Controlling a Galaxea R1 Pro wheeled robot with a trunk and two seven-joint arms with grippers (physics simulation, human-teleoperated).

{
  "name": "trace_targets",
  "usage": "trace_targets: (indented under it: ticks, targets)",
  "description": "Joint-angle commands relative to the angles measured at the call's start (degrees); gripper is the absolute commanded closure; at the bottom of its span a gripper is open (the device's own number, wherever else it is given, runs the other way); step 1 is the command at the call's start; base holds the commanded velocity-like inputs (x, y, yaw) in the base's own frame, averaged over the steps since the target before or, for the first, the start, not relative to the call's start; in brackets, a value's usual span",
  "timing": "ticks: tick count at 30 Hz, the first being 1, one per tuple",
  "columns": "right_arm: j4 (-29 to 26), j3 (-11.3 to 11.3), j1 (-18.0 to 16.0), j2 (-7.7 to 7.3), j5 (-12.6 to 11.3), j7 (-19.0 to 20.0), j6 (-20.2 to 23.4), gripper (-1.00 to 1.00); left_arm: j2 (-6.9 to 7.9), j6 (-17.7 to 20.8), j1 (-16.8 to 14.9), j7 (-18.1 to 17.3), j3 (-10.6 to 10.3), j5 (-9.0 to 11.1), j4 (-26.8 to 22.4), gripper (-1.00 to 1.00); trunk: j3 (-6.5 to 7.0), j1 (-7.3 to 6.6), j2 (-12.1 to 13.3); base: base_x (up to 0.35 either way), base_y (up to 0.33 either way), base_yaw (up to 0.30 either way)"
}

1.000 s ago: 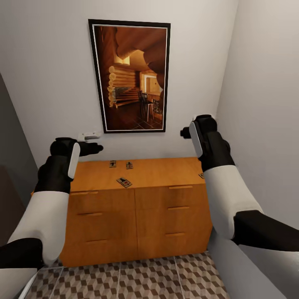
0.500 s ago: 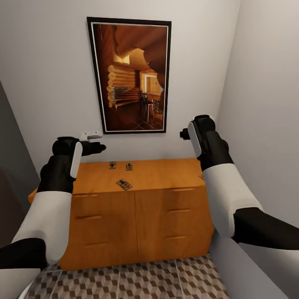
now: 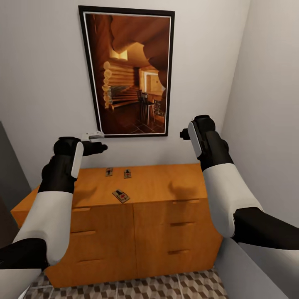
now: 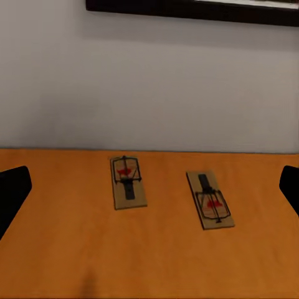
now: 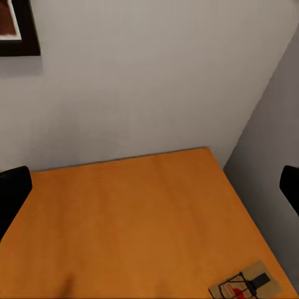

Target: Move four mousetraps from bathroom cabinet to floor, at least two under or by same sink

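Arms raised above cabinet (image 3: 166,182).

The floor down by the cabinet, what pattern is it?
The floor has little brown, beige and white 3D cubes with thin pale lines. The head view shows it best, below the cabinet.

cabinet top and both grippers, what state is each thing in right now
cabinet: drawers all shut.
back two mousetraps: flat on top, apart.
front mousetrap: flat, near front edge.
corner mousetrap: flat by the side wall.
left gripper: open, holding nothing.
right gripper: open, holding nothing.
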Motion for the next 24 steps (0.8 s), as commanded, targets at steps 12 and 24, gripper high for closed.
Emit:
trace_targets:
  ticks: [12, 24]
  targets:
    - [5.7, 0.1, 0.0, 0.03, 0.0, 0.2, 0.3, -1.0, -0.28, 0.2, 0.0, 0.2, 0.1, -0.1, 3.8, -1.0, -0.07, 0.01, 0.0, 0.038, 0.0, 0.0]
    - [7.1, 0.1, 0.0, 0.03, -1.4, 1.1, 0.3, -1.0, -0.41, 0.2, 0.0, 0.2, 0.1, -0.1, 7.2, -1.0, -0.07, 0.01, 0.0, 0.002, 0.0, 0.0]
